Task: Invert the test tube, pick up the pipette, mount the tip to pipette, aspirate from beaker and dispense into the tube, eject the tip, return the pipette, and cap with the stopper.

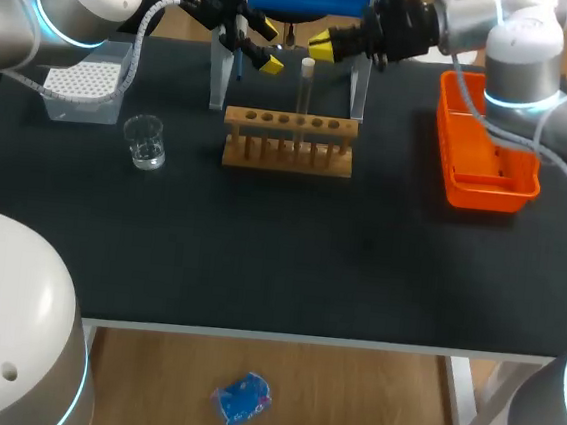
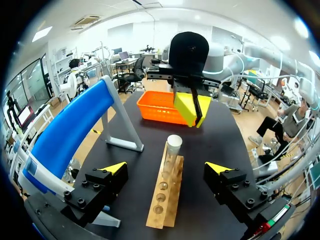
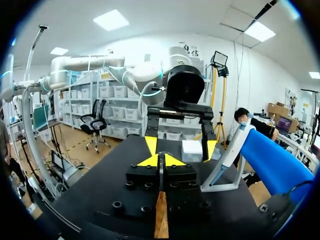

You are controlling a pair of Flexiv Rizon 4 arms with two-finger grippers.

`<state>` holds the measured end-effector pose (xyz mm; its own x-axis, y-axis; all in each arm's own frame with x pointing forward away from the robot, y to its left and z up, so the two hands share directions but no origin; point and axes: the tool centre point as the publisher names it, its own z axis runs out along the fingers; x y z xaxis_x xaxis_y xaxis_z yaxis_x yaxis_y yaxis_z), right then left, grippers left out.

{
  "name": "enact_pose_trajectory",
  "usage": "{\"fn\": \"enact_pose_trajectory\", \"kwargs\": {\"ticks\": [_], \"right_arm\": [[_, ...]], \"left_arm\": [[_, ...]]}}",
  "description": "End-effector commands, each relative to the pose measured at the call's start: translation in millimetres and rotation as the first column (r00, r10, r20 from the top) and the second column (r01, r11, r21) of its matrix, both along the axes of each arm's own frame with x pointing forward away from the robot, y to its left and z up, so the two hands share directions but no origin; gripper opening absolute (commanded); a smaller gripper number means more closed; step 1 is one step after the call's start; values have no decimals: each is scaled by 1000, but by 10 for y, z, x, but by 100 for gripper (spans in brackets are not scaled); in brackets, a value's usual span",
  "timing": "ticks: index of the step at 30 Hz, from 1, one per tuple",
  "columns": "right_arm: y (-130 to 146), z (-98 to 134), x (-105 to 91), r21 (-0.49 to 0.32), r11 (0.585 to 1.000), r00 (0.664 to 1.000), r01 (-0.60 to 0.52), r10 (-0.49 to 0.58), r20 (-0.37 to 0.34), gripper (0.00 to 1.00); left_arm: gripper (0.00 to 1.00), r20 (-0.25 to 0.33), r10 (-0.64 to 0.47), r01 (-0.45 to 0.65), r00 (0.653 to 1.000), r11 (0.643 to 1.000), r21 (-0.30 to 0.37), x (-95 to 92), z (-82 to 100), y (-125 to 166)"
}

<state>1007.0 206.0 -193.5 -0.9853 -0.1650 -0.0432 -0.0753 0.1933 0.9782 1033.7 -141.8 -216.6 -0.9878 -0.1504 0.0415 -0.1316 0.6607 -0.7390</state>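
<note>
The left gripper (image 2: 165,168) has its 2 yellow tips spread wide. The clear glass test tube (image 2: 171,152) stands upright just ahead of them, in line with the gap and touching neither, in the wooden rack (image 2: 165,200). Beyond the tube, the right gripper (image 3: 161,160) seems pressed together on nothing, near the tube's top.

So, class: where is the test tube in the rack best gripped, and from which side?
Probably take the test tube by its bare upper glass, above the wooden rack, level from the side: it stands upright, its lower part inside the rack, so only the top is free.
</note>
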Motion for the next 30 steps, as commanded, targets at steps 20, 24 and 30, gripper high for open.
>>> {"fn": "enact_pose_trajectory", "kwargs": {"ticks": [20, 24, 30], "right_arm": [[64, -62, 71, 101, 995, 999, -22, 27, -46, 0], [68, -96, 102, 102, 995, 998, -19, 24, -52, 0], [77, -152, 142, 106, 994, 998, -14, 20, -59, 0]], "left_arm": [[100, -3, -2, 2, 1000, 1000, 3, 7, 10, 5], [100, -3, -2, 2, 1000, 1000, 3, 7, 10, 5], [100, -3, -2, 2, 1000, 1000, 3, 7, 10, 5]]}}
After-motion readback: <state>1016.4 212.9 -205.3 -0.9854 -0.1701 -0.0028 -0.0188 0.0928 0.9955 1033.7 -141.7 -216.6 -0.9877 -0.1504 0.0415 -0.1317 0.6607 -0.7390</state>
